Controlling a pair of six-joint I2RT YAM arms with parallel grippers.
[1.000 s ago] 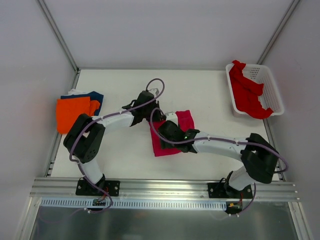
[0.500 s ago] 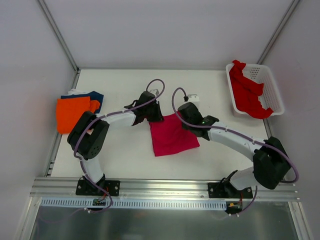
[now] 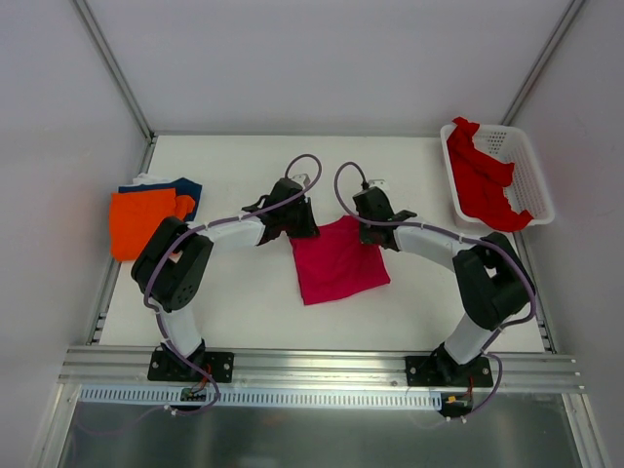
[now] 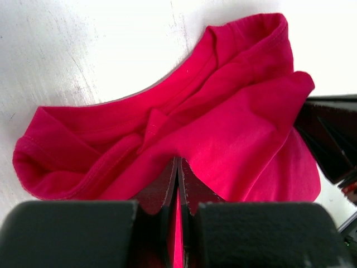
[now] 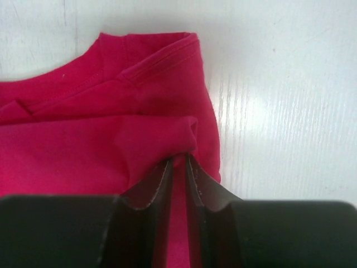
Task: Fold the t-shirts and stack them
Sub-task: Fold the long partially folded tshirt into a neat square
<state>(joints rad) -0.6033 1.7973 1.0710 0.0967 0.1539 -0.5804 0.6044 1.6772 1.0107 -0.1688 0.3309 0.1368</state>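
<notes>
The crimson-pink t-shirt (image 3: 336, 261) lies folded on the middle of the table. My left gripper (image 3: 297, 230) is shut on its far left corner; the left wrist view shows cloth (image 4: 223, 123) pinched between the closed fingers. My right gripper (image 3: 372, 231) is shut on its far right corner, a fold of cloth (image 5: 167, 139) held between the fingers. The orange t-shirt (image 3: 139, 219) lies folded at the left edge on top of the navy one (image 3: 183, 187). The brighter red t-shirt (image 3: 481, 180) hangs crumpled in the basket.
A white lattice basket (image 3: 526, 166) stands at the far right of the table (image 3: 234, 302). Cables loop above both wrists. The metal rail with the arm bases runs along the near edge.
My right gripper has swung from the shirt's left side over to the far right, carrying a layer with it; the shirt now lies opened wider. My left gripper has stayed put.
</notes>
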